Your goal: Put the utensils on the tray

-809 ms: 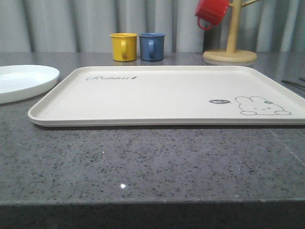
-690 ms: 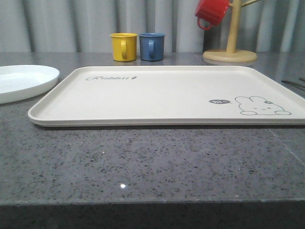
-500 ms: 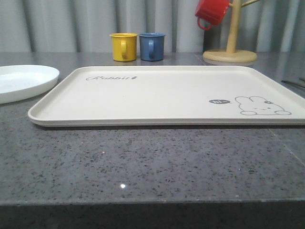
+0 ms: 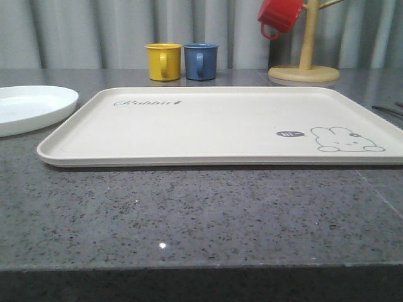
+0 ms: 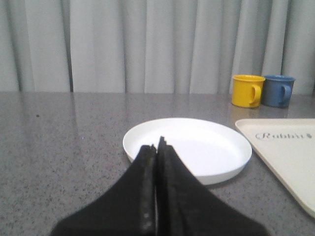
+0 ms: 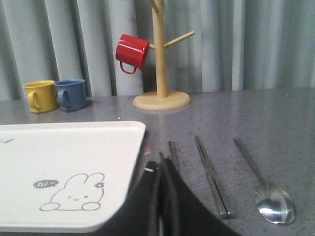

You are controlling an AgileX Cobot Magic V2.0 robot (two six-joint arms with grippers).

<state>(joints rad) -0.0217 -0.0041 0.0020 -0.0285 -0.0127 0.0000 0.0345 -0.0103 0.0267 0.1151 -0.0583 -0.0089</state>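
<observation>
The cream tray (image 4: 220,126) with its rabbit print lies mid-table with nothing on it. The white plate (image 4: 31,107) rests on the counter left of the tray. My left gripper (image 5: 156,145) is shut and empty, hovering just short of the plate (image 5: 197,147). My right gripper (image 6: 161,162) is shut and empty beside the tray's right edge (image 6: 64,157). Just past its fingertips lies the fork's handle (image 6: 173,147), the rest hidden behind the fingers. The chopsticks (image 6: 211,177) and the spoon (image 6: 268,191) lie parallel further right on the counter.
A yellow mug (image 4: 164,61) and a blue mug (image 4: 201,60) stand behind the tray. A wooden mug tree (image 4: 305,63) with a red mug (image 4: 279,16) hanging on it stands at the back right. A grey curtain closes the back.
</observation>
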